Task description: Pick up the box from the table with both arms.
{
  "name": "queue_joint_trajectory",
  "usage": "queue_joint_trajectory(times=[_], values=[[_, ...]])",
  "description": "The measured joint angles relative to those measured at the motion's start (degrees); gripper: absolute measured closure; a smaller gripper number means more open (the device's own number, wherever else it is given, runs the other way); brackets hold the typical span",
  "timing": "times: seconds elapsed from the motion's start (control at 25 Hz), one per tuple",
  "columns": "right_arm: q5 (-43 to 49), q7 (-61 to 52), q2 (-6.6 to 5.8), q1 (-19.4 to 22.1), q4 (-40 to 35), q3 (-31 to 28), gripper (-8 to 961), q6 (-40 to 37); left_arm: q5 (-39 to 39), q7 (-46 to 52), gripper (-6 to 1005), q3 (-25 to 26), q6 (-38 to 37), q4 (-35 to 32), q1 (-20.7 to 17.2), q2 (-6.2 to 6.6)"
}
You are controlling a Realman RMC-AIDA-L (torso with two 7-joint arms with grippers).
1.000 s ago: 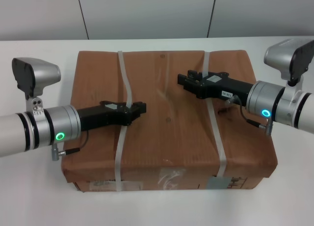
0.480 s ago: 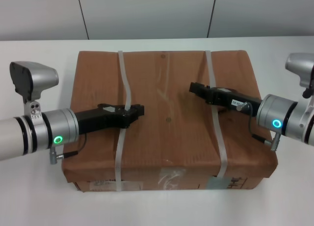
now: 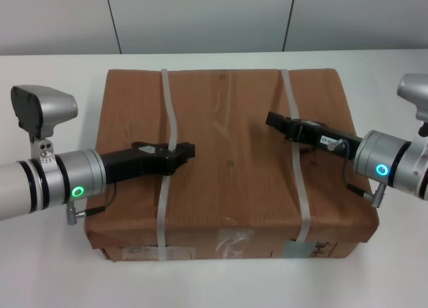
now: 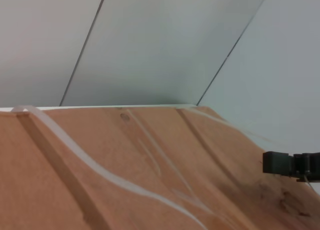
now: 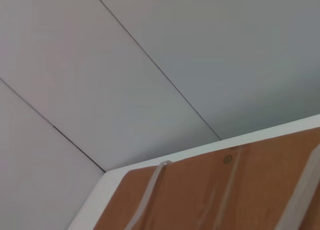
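The brown cardboard box point(image 3: 227, 181) lies flat on the white table point(image 3: 53, 74), bound by a left strap point(image 3: 162, 208) and a right strap point(image 3: 302, 201). My left gripper point(image 3: 192, 149) is shut and reaches in from the left, just above the box top at the left strap. My right gripper point(image 3: 270, 118) is shut and reaches in from the right, just above the box top at the right strap. It also shows in the left wrist view point(image 4: 275, 163). The left gripper pinches the left strap; the right gripper holds nothing. The box top fills the lower half of the left wrist view point(image 4: 125, 165) and shows in the right wrist view point(image 5: 225, 190).
A grey panelled wall point(image 3: 200, 17) stands behind the table's far edge. White tabletop shows on all sides of the box. A pale label point(image 3: 231, 242) is on the box's near side.
My right gripper has drawn back a little to the right across the box top, still at the right strap. My left gripper has shifted slightly left. The box has not moved.
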State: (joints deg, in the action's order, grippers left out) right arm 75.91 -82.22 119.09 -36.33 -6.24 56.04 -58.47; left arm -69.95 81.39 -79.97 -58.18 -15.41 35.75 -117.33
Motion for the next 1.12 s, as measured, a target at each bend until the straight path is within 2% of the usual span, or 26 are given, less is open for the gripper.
queue_joint_trajectory(times=[0.28,0.52,0.68,0.92,1.12], values=[[-0.01,0.09,0.01,0.86,-1.14,-1.41,956,-4.80,1.29,-0.41,899,-0.01,-2.65,-0.62,-0.38,0.32],[-0.02,-2.53,-0.23,1.95,-2.95,-2.20,956,-10.12,1.25,1.15,898,-0.03,-9.39,-8.16,-4.49,0.60],[-0.18,-6.58,-0.37,3.27,-4.94,-2.26,956,-13.86,1.21,3.11,901,-0.04,-12.34,-11.82,-6.26,0.75],[-0.68,-15.91,-0.72,4.71,-5.93,-2.00,956,-18.35,1.20,4.90,905,1.31,-16.44,-13.22,-7.23,0.85],[-0.26,-24.16,-2.26,5.03,-5.99,-0.35,956,-20.14,0.92,5.96,906,2.26,-19.23,-13.33,-7.46,0.93]])
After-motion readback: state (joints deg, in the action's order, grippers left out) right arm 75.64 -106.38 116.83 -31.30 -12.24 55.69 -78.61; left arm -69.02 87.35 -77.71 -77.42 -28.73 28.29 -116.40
